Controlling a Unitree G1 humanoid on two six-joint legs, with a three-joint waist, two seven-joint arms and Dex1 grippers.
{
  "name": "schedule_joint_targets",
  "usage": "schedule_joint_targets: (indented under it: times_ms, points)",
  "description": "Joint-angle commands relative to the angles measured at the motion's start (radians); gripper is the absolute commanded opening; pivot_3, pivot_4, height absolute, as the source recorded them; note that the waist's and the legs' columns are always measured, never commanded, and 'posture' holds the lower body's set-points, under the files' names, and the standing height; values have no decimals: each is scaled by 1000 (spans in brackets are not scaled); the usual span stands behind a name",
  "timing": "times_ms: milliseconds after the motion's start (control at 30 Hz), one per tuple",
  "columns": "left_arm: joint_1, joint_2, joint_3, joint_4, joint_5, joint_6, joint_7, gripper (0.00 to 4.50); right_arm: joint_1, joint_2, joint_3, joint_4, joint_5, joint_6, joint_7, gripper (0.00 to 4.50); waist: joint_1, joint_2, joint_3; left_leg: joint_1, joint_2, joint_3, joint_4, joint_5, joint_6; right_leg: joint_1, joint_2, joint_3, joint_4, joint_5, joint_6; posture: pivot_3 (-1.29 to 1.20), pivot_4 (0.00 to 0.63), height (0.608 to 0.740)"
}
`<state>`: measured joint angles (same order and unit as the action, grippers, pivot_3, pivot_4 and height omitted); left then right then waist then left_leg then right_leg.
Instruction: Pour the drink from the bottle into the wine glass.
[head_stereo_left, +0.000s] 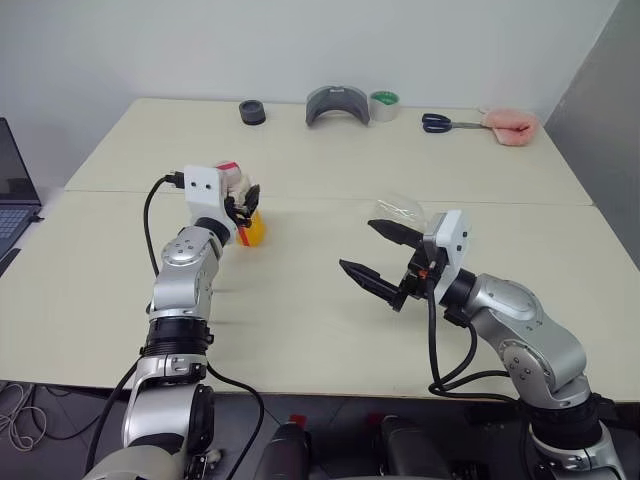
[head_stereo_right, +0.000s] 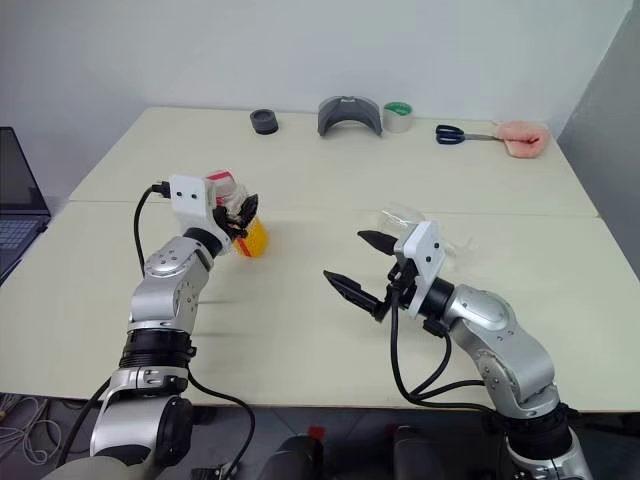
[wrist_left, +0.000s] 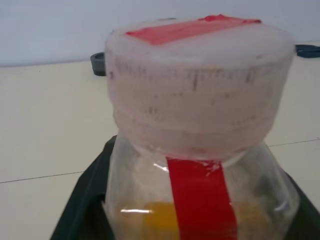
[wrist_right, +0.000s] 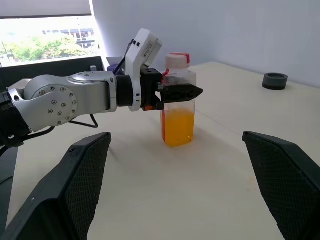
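The bottle (head_stereo_left: 251, 230) stands upright on the cream table (head_stereo_left: 300, 300), left of centre, with orange-yellow drink (wrist_right: 177, 127) in its lower half and a red-and-white cap (wrist_left: 200, 75). My left gripper (head_stereo_left: 244, 206) is closing on the bottle, its black fingers (wrist_right: 181, 92) around the clear body just under the cap. The wine glass (head_stereo_left: 402, 209) is a clear shape right of centre, partly hidden behind my right wrist. My right gripper (head_stereo_left: 360, 246) hangs open in front of the glass, pointing left toward the bottle with nothing between its fingers.
Along the table's far edge lie a black ring (head_stereo_left: 252, 111), a grey curved piece (head_stereo_left: 337, 103), a green tape roll (head_stereo_left: 384, 105), scissors (head_stereo_left: 440, 123) and a pink cloth (head_stereo_left: 510, 125). A laptop (head_stereo_left: 12, 190) sits off the left side.
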<state>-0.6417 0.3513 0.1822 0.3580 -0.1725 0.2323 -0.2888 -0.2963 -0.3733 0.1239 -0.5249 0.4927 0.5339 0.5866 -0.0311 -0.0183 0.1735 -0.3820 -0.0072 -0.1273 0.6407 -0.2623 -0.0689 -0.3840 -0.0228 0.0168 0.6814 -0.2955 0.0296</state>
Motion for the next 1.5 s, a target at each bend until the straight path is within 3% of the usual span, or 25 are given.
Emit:
schedule_joint_targets:
  times_ms: [33,1500]
  points:
    - [-27,11,6,-23,-2,-19,-1,1782,-3,6,3,-26,-2,-17,-3,4500,0,0,0,0,0,0,0,0,0,0,0,0,0,0,0,0,150,740]
    - [49,-5,-28,-211,-87,62,-145,1780,22,30,3,-40,-40,-56,-30,4500,0,0,0,0,0,0,0,0,0,0,0,0,0,0,0,0,150,740]
